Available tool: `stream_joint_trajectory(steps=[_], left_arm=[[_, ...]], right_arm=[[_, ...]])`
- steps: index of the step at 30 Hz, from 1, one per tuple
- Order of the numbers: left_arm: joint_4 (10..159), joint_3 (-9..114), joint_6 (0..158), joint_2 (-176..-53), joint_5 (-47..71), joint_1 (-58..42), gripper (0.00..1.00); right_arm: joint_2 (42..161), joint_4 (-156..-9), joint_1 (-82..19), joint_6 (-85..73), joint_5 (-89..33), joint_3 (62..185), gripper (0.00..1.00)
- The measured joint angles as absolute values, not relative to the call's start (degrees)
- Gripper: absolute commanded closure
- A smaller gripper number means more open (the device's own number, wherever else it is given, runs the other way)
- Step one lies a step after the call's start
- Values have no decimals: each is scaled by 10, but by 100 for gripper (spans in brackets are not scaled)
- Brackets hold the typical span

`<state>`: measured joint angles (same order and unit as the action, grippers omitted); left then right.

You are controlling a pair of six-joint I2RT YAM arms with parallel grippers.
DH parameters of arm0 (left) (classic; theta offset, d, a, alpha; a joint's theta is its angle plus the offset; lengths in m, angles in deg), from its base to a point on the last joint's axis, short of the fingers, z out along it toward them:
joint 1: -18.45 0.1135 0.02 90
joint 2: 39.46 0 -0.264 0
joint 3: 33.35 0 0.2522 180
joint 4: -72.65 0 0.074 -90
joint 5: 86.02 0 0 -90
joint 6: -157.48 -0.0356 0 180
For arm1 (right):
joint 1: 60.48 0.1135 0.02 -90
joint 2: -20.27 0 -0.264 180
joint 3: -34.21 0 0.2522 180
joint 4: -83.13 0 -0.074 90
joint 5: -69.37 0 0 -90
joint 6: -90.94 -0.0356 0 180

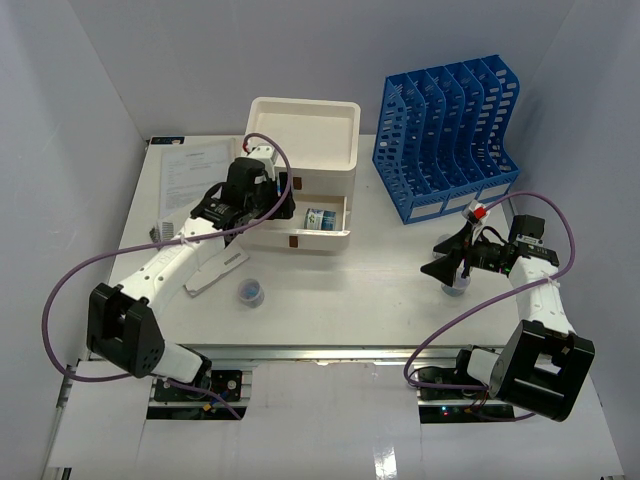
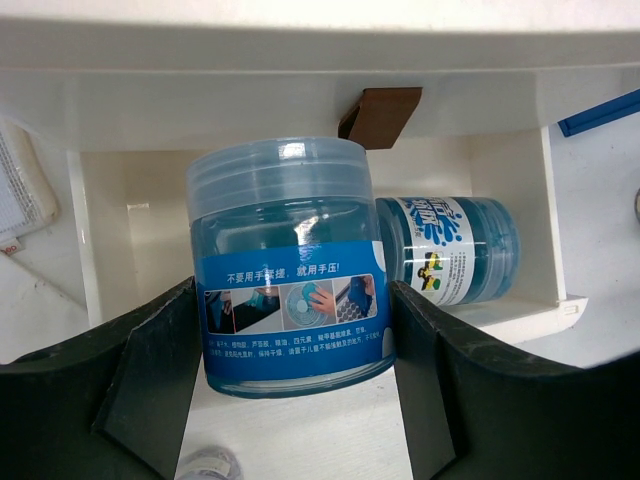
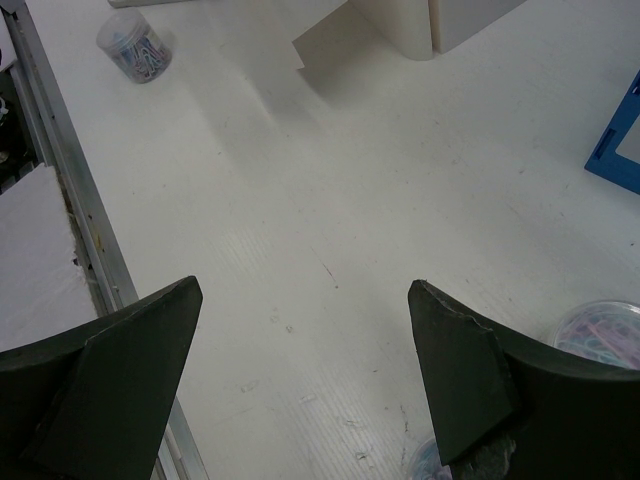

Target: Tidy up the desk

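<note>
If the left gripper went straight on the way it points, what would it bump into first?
The left gripper, shut on a blue jar, points into the open drawer. The held jar would probably reach the drawer's inside first, maybe the second jar lying on its side there; depth is unclear.

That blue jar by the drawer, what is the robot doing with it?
The left gripper is clamped on the blue jar, holding it at the open drawer of the cream box. A second jar already lies on its side in that drawer. The right gripper hangs open over the desk, holding nothing, next to a tub of paper clips.
</note>
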<state>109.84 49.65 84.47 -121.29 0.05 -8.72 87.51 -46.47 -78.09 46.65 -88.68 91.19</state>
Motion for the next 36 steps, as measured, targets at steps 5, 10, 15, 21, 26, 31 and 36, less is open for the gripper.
stream_joint_trajectory(steps=[5,10,15,21,26,31,36], left_arm=[[1088,496,845,-1234,4,-86,72],[1082,496,849,-1253,4,-86,22],[1076,497,859,-1255,1,-86,12],[1071,497,861,-1250,1,-86,11],[1073,499,862,-1225,3,-86,18],[1062,479,899,-1138,-1,-86,88],[1045,338,996,-928,-6,-84,100]], right_arm=[[875,-465,-781,467,-887,912,10],[875,-464,-781,467,-885,912,10],[875,-464,-781,468,-885,912,10],[878,-464,-781,469,-885,912,10],[879,-464,-781,469,-885,912,10],[879,-463,-781,472,-885,912,10],[879,-459,-781,476,-885,912,10]])
